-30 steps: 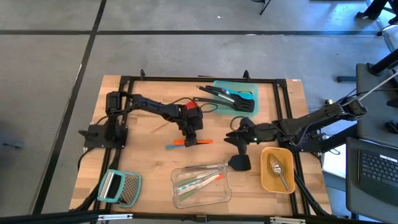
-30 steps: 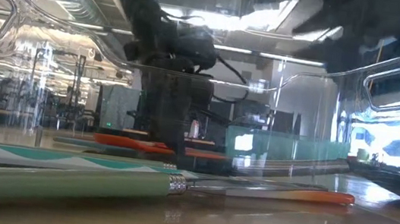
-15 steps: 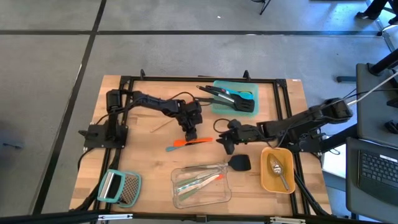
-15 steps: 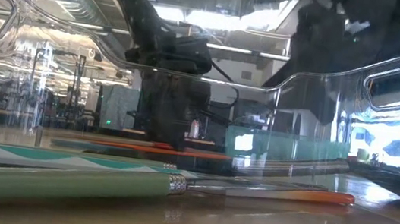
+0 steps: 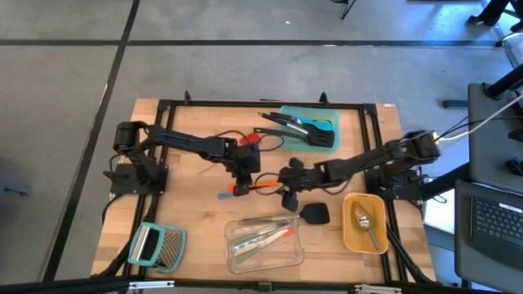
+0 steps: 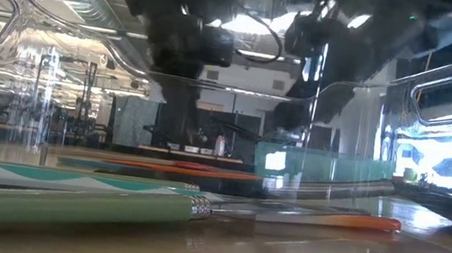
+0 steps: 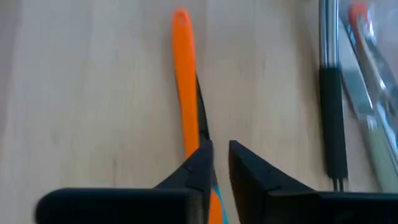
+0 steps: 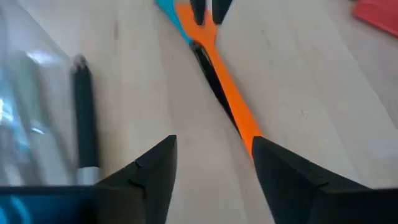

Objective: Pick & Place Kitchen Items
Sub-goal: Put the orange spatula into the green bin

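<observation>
- Left gripper (image 5: 242,187): I see it at mid-table over the orange and teal tools (image 5: 249,188). In my left wrist view its fingers (image 7: 198,167) stand close together with a narrow gap, and the orange handle runs forward from just beside one fingertip. I cannot tell whether they pinch it.
- Right gripper (image 5: 288,194): reached in from the other side, it faces the left gripper across the same tools. Its fingers (image 8: 155,168) are spread wide; the end of the orange tool lies just ahead, close to one fingertip, and nothing sits between them.
- Orange tool and black-handled teal tool: they lie together flat on the wooden table (image 5: 188,220), orange end toward the right gripper, teal end beyond the left gripper.
- Black spatula (image 5: 313,214): it rests on the table just beside the right gripper, toward the near edge, its head dark and its handle reaching to the clear container (image 5: 263,242).
- Clear container: near the front edge, below both grippers, it holds several slim tools, green and orange-tipped among them.
- Teal container (image 5: 310,129): beyond the right gripper, it carries black spatulas with steel handles.
- Yellow container (image 5: 364,223): to the outer side of the right gripper, it holds a silver spoon (image 5: 365,222).
- Grater with teal handle (image 5: 157,245): it lies at the front corner, well apart from the left gripper.
</observation>
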`<move>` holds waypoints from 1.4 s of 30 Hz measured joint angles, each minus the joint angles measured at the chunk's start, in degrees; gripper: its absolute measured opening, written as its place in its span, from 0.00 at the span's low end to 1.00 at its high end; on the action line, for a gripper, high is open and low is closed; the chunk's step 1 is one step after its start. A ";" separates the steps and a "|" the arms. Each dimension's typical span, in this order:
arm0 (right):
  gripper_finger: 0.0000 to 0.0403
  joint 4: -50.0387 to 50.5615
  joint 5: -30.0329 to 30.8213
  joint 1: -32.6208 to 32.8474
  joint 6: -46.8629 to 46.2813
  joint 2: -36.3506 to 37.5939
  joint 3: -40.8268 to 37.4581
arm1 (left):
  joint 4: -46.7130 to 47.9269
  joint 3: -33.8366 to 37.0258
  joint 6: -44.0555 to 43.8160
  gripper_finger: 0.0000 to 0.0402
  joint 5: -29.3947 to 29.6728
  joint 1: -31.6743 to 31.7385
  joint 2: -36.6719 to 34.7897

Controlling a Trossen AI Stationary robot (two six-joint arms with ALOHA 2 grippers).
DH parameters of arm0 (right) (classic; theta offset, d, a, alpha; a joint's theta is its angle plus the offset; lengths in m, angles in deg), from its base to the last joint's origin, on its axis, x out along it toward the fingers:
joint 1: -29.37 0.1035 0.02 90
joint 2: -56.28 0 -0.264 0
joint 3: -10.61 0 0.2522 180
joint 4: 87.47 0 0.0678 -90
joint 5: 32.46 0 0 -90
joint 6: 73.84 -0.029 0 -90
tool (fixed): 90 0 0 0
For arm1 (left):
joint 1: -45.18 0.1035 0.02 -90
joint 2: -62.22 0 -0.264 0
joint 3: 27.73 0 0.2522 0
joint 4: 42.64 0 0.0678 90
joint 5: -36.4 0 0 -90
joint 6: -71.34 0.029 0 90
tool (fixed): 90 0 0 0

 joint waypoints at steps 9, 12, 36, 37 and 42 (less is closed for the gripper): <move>0.68 3.07 0.12 -2.86 8.05 -11.93 7.74 | 2.30 3.26 -3.96 0.36 1.61 -3.18 -1.02; 0.70 3.37 0.02 -4.01 8.27 -13.96 8.32 | 0.50 6.25 -6.91 0.39 1.66 -3.80 -3.03; 0.23 5.84 -4.17 -6.25 9.36 -17.59 8.74 | -6.66 20.97 -23.53 0.35 18.64 -4.59 -28.54; 0.19 5.84 -4.37 -6.25 8.74 -17.59 8.74 | -6.55 20.97 -23.85 0.35 18.84 -4.59 -28.79; 0.11 5.86 -7.97 -6.44 0.70 -17.50 8.74 | -5.78 20.95 -24.84 0.35 18.82 -4.71 -28.54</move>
